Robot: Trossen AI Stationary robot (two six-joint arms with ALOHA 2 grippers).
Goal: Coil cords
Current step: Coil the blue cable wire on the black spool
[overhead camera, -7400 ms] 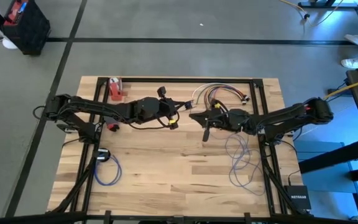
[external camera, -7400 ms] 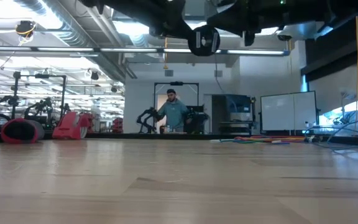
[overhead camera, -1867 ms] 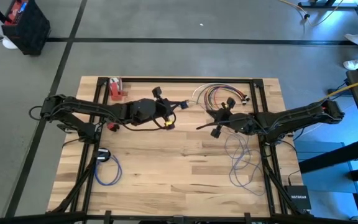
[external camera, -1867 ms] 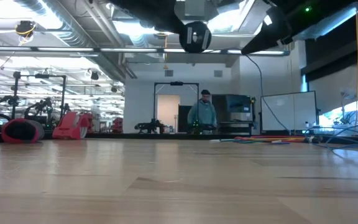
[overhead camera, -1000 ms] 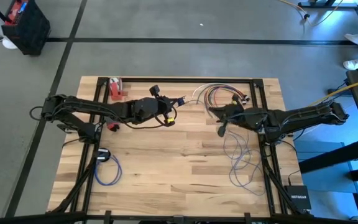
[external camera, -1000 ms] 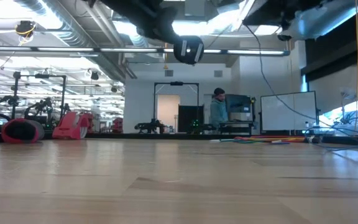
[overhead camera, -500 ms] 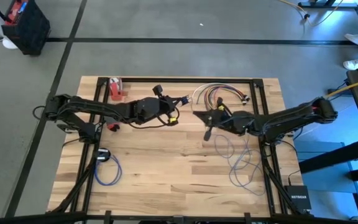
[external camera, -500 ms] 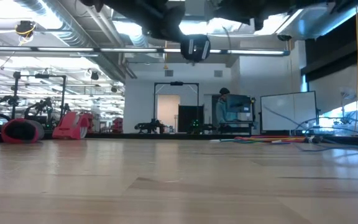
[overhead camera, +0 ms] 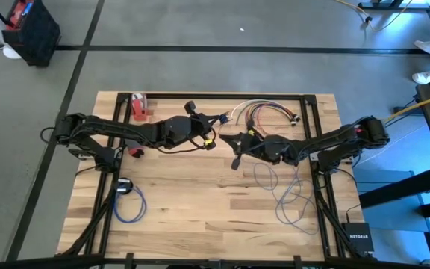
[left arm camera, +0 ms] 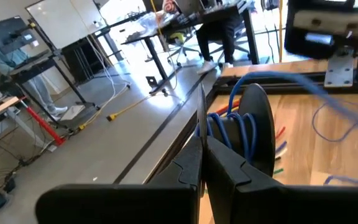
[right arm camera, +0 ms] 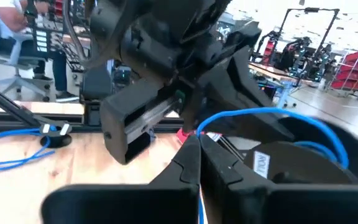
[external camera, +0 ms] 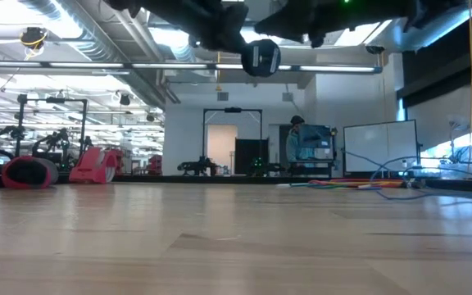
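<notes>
The left gripper (overhead camera: 216,128) and right gripper (overhead camera: 235,149) are being held close together over the table (overhead camera: 200,217), near its middle toward the far edge. A cord (left arm camera: 232,127) is being kept wound on the spool (left arm camera: 258,134) just ahead of the left fingers. Its loose loops (overhead camera: 290,196) are lying at the right side. A bundle of cords (overhead camera: 263,110) is lying behind the grippers; another coil (overhead camera: 128,200) is lying at the near left

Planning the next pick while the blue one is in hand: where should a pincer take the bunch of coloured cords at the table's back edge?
Grip the coloured cords near their right end, where the strands seem to run close together, rather than the left end, where they fan apart. They lie flat on the table, so come straight down from above, fingers across the strands.
</notes>
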